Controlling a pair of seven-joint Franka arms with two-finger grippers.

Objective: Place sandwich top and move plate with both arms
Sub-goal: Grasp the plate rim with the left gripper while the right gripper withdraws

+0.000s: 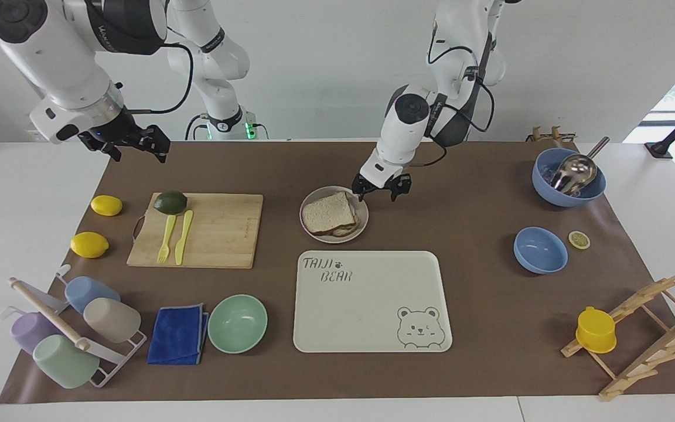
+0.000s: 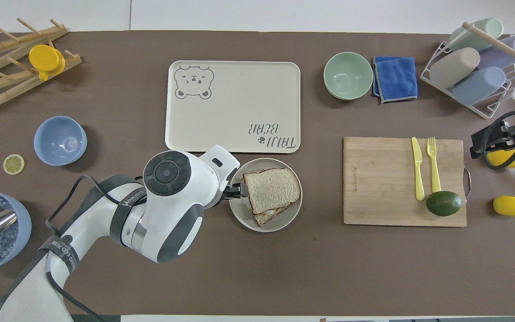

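The sandwich top [image 2: 271,190], a squarish slice of light-brown bread with a darker crust, lies flat on the small round beige-grey plate [image 2: 245,219], already stacked on another slice whose corner pokes out on the side nearer the robots. The slice is close to square, so it has no strong long axis; it sits turned a little out of line with the table edge, one corner pointing roughly toward the robots. The plate rests on the brown mat just beside the cream rectangular tray with the bear drawing [image 2: 233,103], nearer the robots than that tray.

By the look of it, the placing step is done and the plate move is in hand. The left gripper [image 1: 382,189] hangs low at the plate's rim, on the side toward the left arm's end of the table, fingers spread and holding nothing; whether they touch the rim cannot be told. The right gripper [image 1: 132,142] is released as well, up in the air well apart from the plate, over the mat's edge past the bamboo cutting board [image 1: 220,231] that lies beside the plate.

I judge the next move calls for the right gripper to come down to the plate's rim facing the board, so both can pinch it and lift level, keeping the stacked bread from sliding
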